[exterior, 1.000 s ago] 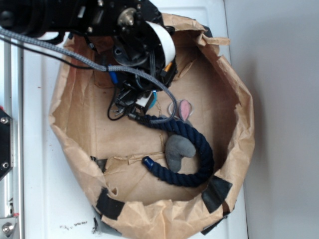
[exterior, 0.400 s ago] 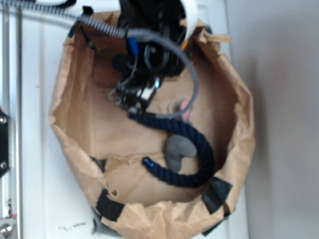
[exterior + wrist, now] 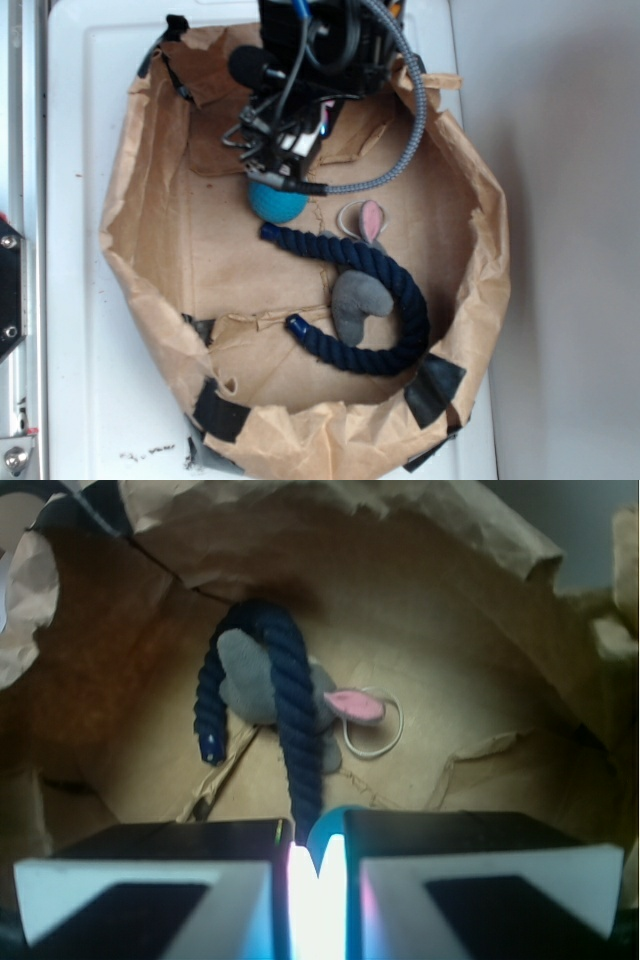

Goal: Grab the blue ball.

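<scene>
Blue ball (image 3: 278,202) mostly visible in exterior; wrist shows a sliver.

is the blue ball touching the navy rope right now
Cannot tell. In the exterior view the blue ball sits right beside the rope end with no clear gap. In the wrist view the tool hides most of the ball.

Turquoise ball (image 3: 277,203), navy rope (image 3: 385,285), grey toy (image 3: 357,299) with pink ear (image 3: 371,219), brown paper bag (image 3: 150,250).
</scene>
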`<state>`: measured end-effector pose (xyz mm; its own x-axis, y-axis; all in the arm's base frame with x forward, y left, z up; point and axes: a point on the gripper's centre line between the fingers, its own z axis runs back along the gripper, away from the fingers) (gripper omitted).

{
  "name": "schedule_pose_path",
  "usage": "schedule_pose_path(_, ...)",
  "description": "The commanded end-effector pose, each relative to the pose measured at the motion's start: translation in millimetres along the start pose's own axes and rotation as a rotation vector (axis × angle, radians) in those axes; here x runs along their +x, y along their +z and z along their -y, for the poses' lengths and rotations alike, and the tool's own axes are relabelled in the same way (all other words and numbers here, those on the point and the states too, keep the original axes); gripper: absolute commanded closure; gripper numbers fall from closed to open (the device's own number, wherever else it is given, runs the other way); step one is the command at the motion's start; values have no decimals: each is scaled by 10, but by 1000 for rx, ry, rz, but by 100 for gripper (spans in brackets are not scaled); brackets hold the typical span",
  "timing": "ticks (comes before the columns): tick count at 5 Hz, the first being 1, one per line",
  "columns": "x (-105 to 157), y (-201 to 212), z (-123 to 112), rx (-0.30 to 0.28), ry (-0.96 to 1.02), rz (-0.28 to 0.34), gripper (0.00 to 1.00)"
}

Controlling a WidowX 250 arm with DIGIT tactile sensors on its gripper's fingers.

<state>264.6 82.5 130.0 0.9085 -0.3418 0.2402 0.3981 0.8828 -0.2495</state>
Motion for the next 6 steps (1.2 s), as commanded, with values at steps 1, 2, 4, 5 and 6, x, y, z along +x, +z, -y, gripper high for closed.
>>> schedule_pose_path(1,33,-159,-87,151,-79,21,0)
schedule_pose_path(2,-6,-367,-103,191,-90,18,0)
schedule_pose_path(4,-164,-705,-84,245,-120,29,0)
schedule_pose_path(5,-238,-935,-78,281,-129,-9,0)
schedule_pose_path(6,-292,-1171,-59,328,-156,-2,0)
